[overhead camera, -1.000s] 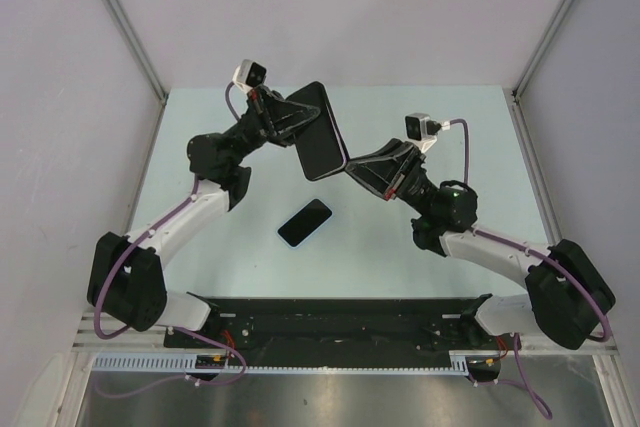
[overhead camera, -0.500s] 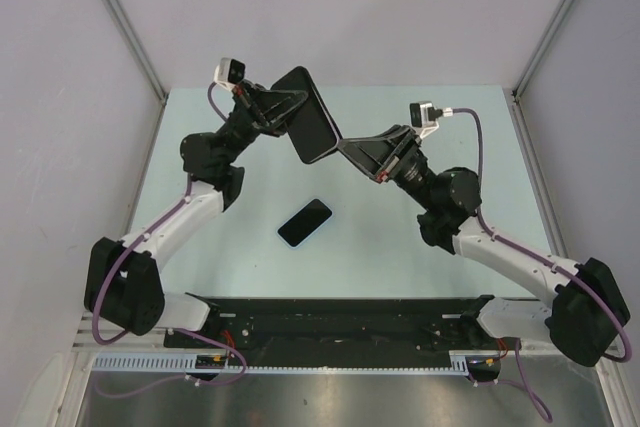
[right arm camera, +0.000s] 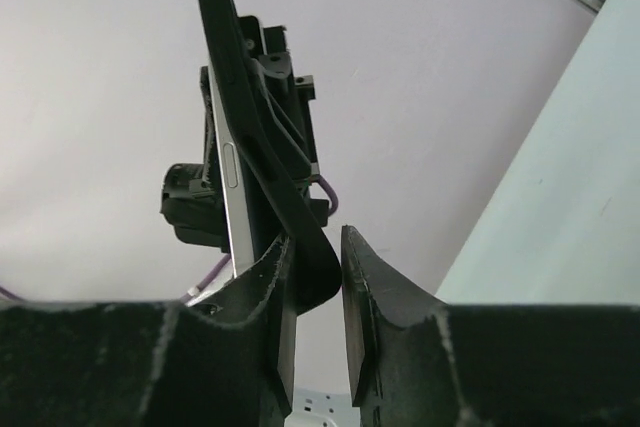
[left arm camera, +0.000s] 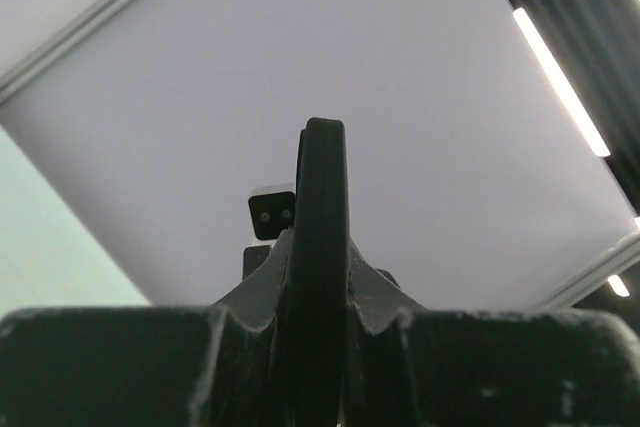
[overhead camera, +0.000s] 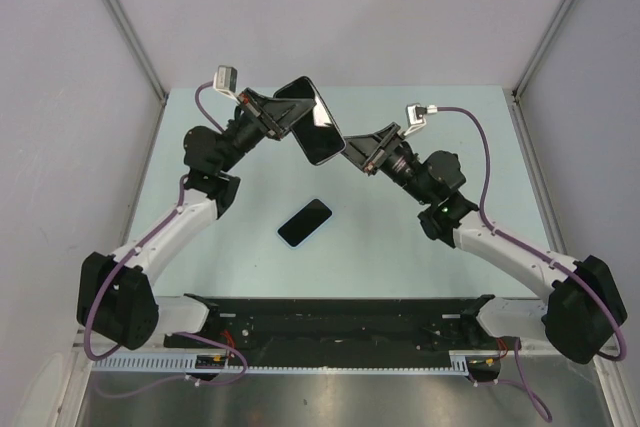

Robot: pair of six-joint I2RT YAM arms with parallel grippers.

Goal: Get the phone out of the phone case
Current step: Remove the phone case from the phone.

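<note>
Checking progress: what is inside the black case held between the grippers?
A silver-edged phone sits in the case; the case corner in the right gripper bows away from it. The case rim covers the phone's far end.

- The phone case (right arm camera: 228,47) pinched in your right tool (right arm camera: 315,265) looks like smooth, matt black rubbery plastic.
- The phone (right arm camera: 232,177) inside it has a satin silver, metal-looking edge and a glossy screen.
- That tool's fingers (right arm camera: 385,297) are grainy black plastic, scuffed pale at the edges.
- Below the tool, the second phone (overhead camera: 305,222) is glossy black on your smooth, matt table (overhead camera: 420,247).
</note>
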